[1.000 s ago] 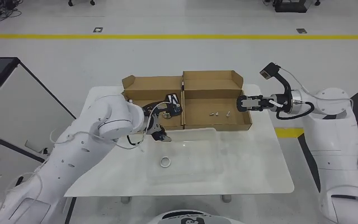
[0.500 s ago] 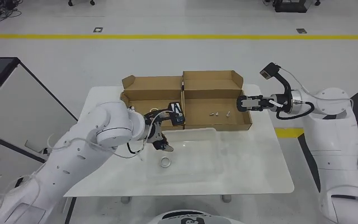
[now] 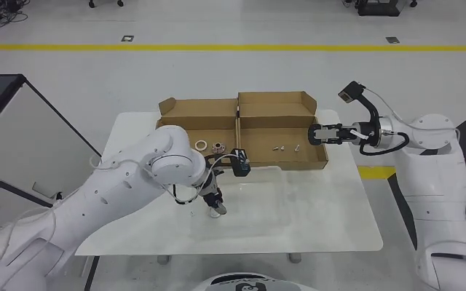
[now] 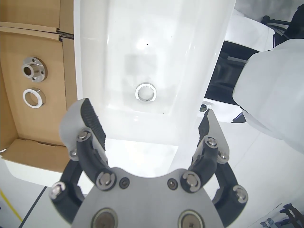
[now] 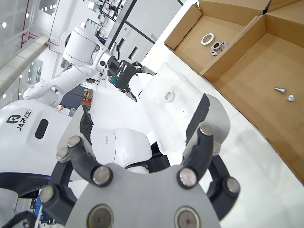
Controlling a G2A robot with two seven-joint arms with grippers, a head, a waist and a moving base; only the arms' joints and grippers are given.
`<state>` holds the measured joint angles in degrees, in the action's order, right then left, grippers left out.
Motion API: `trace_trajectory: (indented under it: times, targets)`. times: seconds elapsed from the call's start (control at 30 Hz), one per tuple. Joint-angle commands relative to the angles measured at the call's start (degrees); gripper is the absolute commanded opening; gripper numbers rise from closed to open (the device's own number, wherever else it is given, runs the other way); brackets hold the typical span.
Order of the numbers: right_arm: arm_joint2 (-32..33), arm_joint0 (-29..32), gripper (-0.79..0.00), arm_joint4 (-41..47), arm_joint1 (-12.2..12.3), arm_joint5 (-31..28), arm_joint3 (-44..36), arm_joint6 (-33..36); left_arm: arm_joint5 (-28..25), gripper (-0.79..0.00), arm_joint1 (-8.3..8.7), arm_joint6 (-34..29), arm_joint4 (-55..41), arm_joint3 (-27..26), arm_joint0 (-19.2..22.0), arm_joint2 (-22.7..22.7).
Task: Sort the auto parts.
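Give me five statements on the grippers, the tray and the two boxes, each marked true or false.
1. The left gripper is shut on a ring. False: it is open and empty, over the clear tray.
2. One metal ring lies in the clear tray. True.
3. The left box holds a flanged hub and a second ring. True.
4. The right box holds three rings. False: a bolt and a small nut lie there.
5. The right gripper is open. True.
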<state>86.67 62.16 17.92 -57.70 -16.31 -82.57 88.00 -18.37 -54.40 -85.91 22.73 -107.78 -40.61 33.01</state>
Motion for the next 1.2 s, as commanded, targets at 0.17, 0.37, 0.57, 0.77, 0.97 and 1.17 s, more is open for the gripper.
trace_trajectory:
  times: [0.17,0.37,0.57,0.77,0.97,1.17]
  targets:
    - [0.0,0.0,0.0,0.0,0.0,0.0,0.0,0.0,-2.77,0.0,0.05,2.77,4.87,1.3,-2.08,-4.45]
    - [0.0,0.0,0.0,0.0,0.0,0.0,0.0,0.0,-4.63,0.0,-0.18,4.63,6.17,2.45,-0.35,-8.99]
    - [0.0,0.0,0.0,0.0,0.0,0.0,0.0,0.0,-6.01,-0.099,-0.75,6.01,6.4,4.7,1.75,-12.23]
    - [0.0,0.0,0.0,0.0,0.0,0.0,0.0,0.0,-6.36,-0.388,-1.78,6.36,7.15,7.22,3.73,-15.55]
    - [0.0,0.0,0.0,0.0,0.0,0.0,0.0,0.0,-5.94,-0.425,-3.14,5.94,8.57,9.5,4.91,-18.12]
    - [0.0,0.0,0.0,0.0,0.0,0.0,0.0,0.0,-5.36,-0.465,-4.34,5.36,9.35,11.9,5.38,-19.61]
